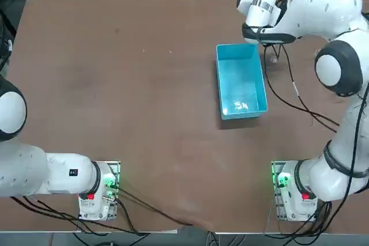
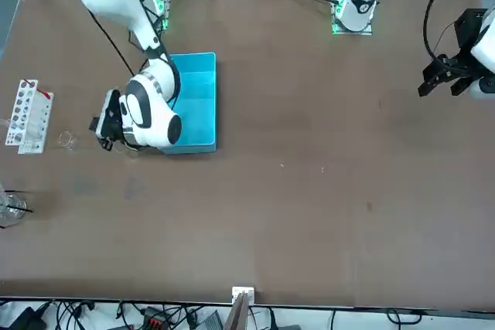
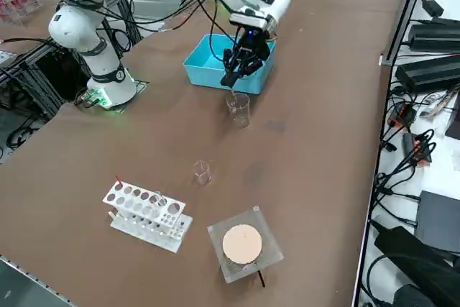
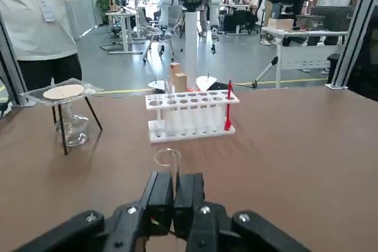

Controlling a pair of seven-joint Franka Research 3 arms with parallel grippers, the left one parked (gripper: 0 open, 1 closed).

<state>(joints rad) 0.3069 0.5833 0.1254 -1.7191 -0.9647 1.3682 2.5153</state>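
The right gripper (image 3: 231, 80) hung low over the brown wooden table (image 3: 323, 149), close by the blue rectangular plastic bin (image 3: 208, 77), on the bin's right side as the robot counts it. Its two black fingers were pressed together, and something thin was pinched between them.

The thing nearest to the claw was the larger clear glass beaker (image 3: 238, 109). It stood upright on the bare table with its mouth open to the top, just beyond the fingertips and outside the bin. The tips stopped short of its rim.

The claw's long axis ran away from the bin and out toward the table's right end. Along much the same line stood the beaker first, then the smaller clear glass beaker (image 3: 202, 172) well apart from it, then the white plastic test-tube rack (image 3: 147, 215), which lay broadside across that line. The wrist camera bore this out: one glass rim showed straight ahead over the closed fingertips, with the rack directly behind it. That rim belonged to the smaller beaker.

The metal tripod stand with a square wire gauze (image 3: 243, 244) stood near the rack, off to one side of the line. The working right arm was the only arm near these things
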